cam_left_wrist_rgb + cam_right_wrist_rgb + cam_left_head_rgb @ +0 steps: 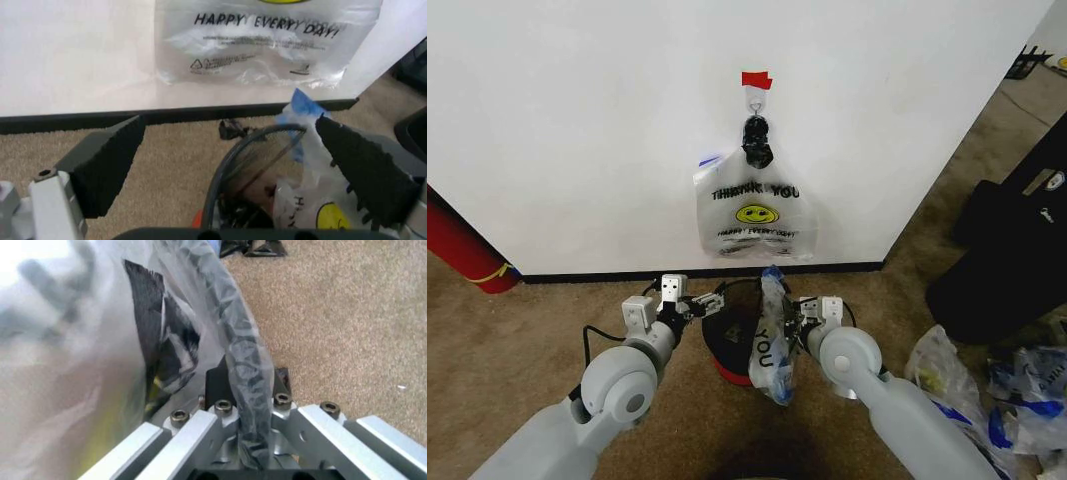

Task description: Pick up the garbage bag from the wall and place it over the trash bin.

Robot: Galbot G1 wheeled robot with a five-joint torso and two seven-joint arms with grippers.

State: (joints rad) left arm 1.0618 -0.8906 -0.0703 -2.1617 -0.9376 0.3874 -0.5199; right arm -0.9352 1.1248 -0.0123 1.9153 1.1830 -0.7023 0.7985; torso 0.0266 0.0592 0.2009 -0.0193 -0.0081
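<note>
A translucent garbage bag [772,340] with black lettering hangs bunched from my right gripper [789,318], just over the right side of the black wire trash bin [727,345]. In the right wrist view the jaws are shut on a twisted strip of the bag [243,370]. My left gripper [703,304] is at the bin's left rim and stands open. Its black fingers [107,165] spread wide on either side of the bin's rim [233,160], with the bag [313,205] near the far finger. Another identical bag [755,215] hangs on the wall [577,120] from a hook under red tape [756,79].
A big red cylinder [462,250] leans at the left by the black baseboard [607,273]. Dark bags or cases [1012,240] stand at the right. Several loose plastic bags [992,385] lie on the carpet beside my right arm.
</note>
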